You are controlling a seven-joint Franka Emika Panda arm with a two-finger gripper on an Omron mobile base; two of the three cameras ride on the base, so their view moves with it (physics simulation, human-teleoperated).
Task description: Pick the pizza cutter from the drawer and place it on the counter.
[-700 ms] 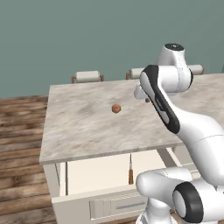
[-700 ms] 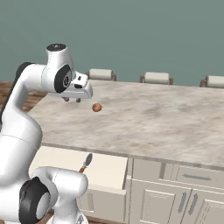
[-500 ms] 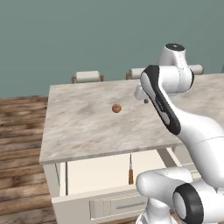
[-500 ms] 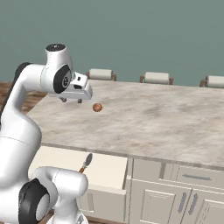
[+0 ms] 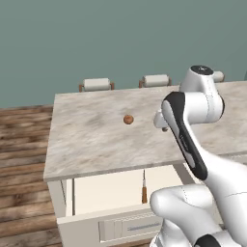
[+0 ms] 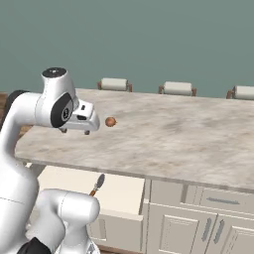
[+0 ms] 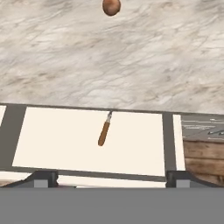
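Pizza cutter (image 7: 105, 130) in drawer (image 7: 65, 140), blade likely edge-on

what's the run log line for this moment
phase: pre-grasp | gripper: open, empty, above drawer | pizza cutter: lying in open drawer | counter: small brown ball on it | placed: no

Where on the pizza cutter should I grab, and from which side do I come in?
Probably the brown wooden handle of the pizza cutter, from straight above. It lies flat on the floor of the open drawer, so its sides are hard to reach. Set the fingers across the handle; it is wider than the edge-on disc blade.
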